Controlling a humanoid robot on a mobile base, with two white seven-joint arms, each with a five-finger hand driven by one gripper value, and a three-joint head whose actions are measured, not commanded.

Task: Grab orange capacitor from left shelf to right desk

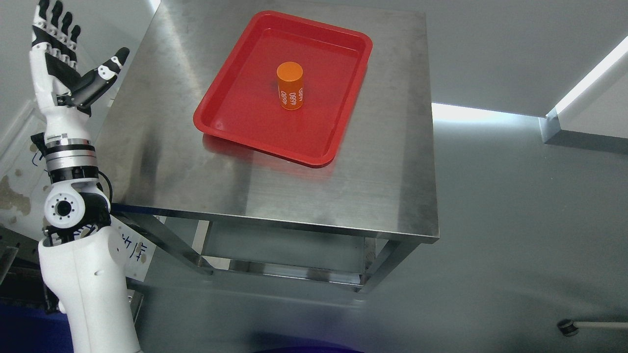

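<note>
The orange capacitor (290, 85) stands upright inside the red tray (230, 105), slightly above and right of the tray's centre. Its flat top faces up, and white digits reading "4680" run along its side wall. It is the only item in the tray; the capacitor is clear of all four raised rims.

The red tray is a shallow rectangle with rounded corners. It lies flat on the steel tabletop (162, 147), rotated at an angle to the tabletop edges, and occupies the upper middle part of the surface. The tray's near corner throws a red reflection on the metal.

The left hand (66, 63) is raised at the picture's left edge, beside the tabletop's left side and well apart from the tray. Its fingers (54, 19) are extended and spread, with the thumb angled out to the right; they hold nothing. The white forearm rises from the lower left corner.

A lower shelf (284, 247) shows beneath the tabletop between the legs.
</note>
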